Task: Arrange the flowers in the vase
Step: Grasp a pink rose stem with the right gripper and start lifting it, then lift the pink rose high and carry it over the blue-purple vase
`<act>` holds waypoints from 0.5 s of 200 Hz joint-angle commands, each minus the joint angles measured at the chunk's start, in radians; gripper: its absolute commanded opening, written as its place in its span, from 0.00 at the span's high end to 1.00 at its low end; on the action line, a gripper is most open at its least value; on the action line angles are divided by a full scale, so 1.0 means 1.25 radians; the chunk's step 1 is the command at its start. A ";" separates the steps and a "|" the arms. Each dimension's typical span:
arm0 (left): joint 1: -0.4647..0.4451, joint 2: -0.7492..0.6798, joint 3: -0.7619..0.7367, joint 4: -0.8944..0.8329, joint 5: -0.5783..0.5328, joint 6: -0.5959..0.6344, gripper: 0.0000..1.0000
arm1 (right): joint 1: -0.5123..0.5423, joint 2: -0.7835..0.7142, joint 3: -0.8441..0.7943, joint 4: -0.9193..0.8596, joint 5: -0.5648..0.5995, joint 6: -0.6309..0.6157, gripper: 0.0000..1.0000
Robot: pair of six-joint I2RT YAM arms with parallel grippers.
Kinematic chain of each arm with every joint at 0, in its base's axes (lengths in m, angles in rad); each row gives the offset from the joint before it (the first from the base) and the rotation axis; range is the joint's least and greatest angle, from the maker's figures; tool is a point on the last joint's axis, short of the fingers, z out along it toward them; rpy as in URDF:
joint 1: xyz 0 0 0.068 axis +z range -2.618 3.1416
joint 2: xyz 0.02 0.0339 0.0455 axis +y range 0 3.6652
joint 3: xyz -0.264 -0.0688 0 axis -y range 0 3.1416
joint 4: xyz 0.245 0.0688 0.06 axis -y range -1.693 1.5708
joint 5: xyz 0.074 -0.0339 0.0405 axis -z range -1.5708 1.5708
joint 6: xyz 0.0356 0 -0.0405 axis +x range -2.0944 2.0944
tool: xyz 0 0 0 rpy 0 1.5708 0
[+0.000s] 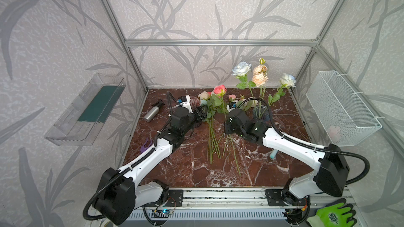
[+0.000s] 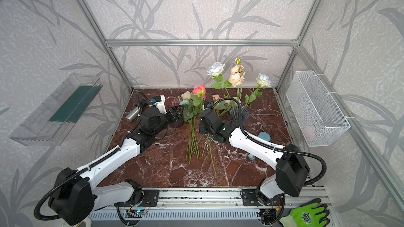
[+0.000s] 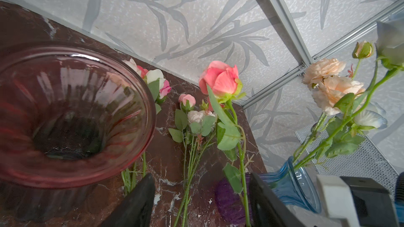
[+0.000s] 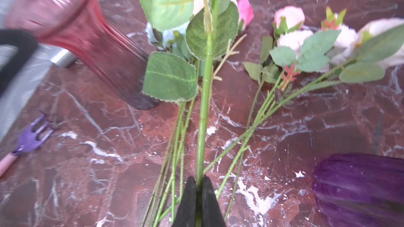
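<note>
The right gripper [image 4: 199, 185] is clamped on the coral rose [image 1: 219, 89] stem below its leaves, holding it upright over the flowers [image 1: 211, 140] lying on the table [image 1: 185, 171], likely for insertion, while the left gripper [image 3: 201, 176], jaws apart and empty, hovers beside the pink vase [image 3: 140, 88], seemingly to steady it.

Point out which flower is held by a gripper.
The coral-pink rose, its stem pinched in the right gripper; the rest lie flat or stand in the blue vase.

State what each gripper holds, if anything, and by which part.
The right gripper grips the coral rose by its green stem, below the leaves. The left gripper is open, holding nothing.
</note>
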 commanded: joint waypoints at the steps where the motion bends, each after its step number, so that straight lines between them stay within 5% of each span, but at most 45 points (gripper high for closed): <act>1: 0.003 0.000 0.023 0.039 0.034 -0.008 0.30 | 0.018 -0.032 -0.004 0.006 0.022 -0.031 1.00; 100: 0.002 -0.038 -0.013 0.182 0.113 -0.002 0.26 | 0.109 -0.148 0.028 0.007 0.068 -0.179 1.00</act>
